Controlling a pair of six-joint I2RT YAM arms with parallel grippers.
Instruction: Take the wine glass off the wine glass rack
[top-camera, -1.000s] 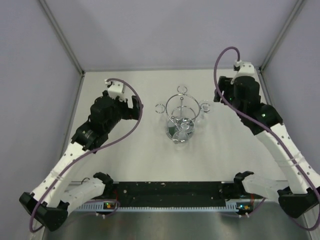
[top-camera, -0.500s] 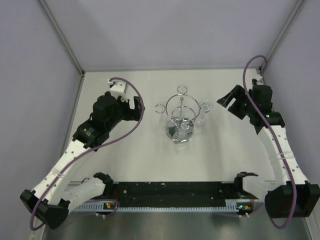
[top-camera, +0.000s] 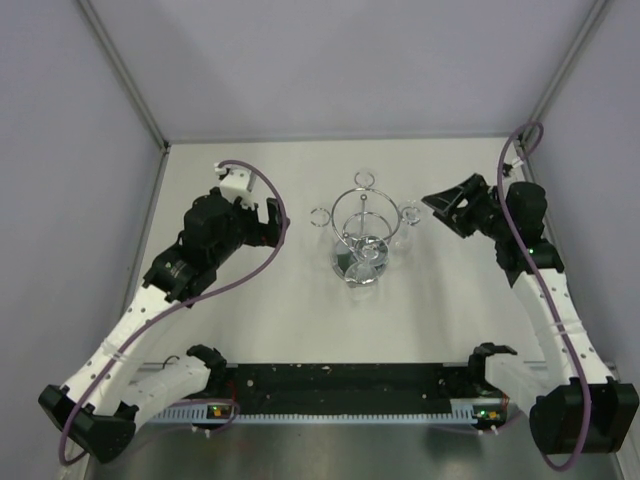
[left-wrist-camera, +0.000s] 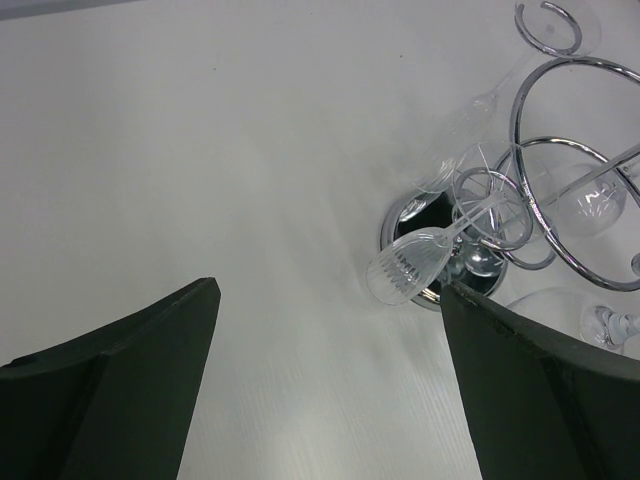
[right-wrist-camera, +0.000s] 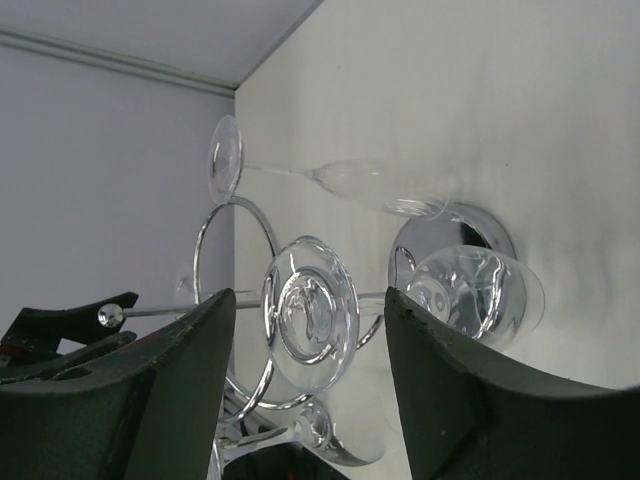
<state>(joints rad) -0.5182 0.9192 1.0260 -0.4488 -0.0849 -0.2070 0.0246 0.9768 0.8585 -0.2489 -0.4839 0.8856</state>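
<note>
The chrome wine glass rack (top-camera: 362, 240) stands mid-table on its round mirrored base, with clear wine glasses hanging upside down from its ring loops. My right gripper (top-camera: 443, 206) is open, just right of the rack, facing the right-hand wine glass (top-camera: 408, 214). In the right wrist view the gripper (right-wrist-camera: 310, 395) frames that glass's round foot (right-wrist-camera: 310, 325) between its open fingers without touching it, and the bowl (right-wrist-camera: 470, 295) hangs beside it. My left gripper (top-camera: 272, 222) is open and empty left of the rack. In its wrist view (left-wrist-camera: 330, 385) a ribbed glass (left-wrist-camera: 410, 265) hangs ahead.
A further glass (right-wrist-camera: 350, 180) hangs on the far side of the rack. Grey walls close in the table on the left, back and right. The arms' black base rail (top-camera: 340, 385) runs along the near edge.
My right arm has swung its gripper round from the back right corner to face the rack and moved closer to the right-hand glass. My left arm has hardly moved.
</note>
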